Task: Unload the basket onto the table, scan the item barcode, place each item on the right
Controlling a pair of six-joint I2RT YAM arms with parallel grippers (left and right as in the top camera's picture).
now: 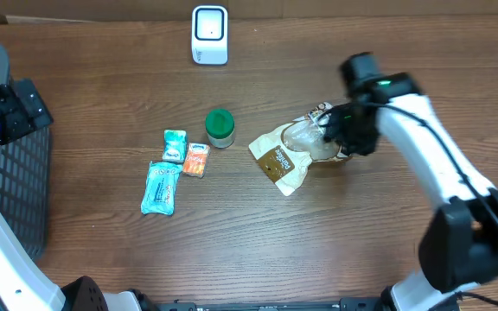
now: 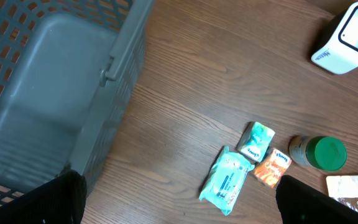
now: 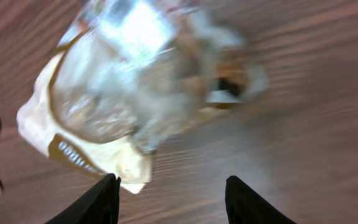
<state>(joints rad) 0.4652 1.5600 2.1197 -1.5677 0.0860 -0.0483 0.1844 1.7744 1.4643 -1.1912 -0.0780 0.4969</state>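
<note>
Basket: a dark mesh basket [image 1: 20, 173] stands at the left edge of the table [image 1: 102, 78], under the left arm.
Left fingers: the left fingers [image 2: 55, 199] are spread wide above the basket's rim and the table and grip nothing.
Loose goods: a large teal packet [image 1: 161, 187], a small teal packet [image 1: 174, 145] and an orange packet [image 1: 196, 160] lie close together left of centre. A green-lidded jar [image 1: 220, 126] stands just to their right.
Scanner: the white scanner [image 1: 209, 34] sits at the far edge, near the middle and well apart from everything else.
Item: we take the clear bag [image 1: 284, 157] with the cream and brown label to be the item, since the right arm is on it. It lies flat on the table right of centre, well apart from the scanner.
Right fingers: the right fingers [image 3: 98, 202] hang over the right end of the bag. In the wrist view they stand apart with only bare table between them, so we read them as open and gripping nothing. The bag is blurred there.
Done: nothing that we can confirm; we see no barcode facing the scanner.
Left: as we judge it, grasping the bag, carrying it far and left to the scanner, and turning its barcode toward the window.
</note>
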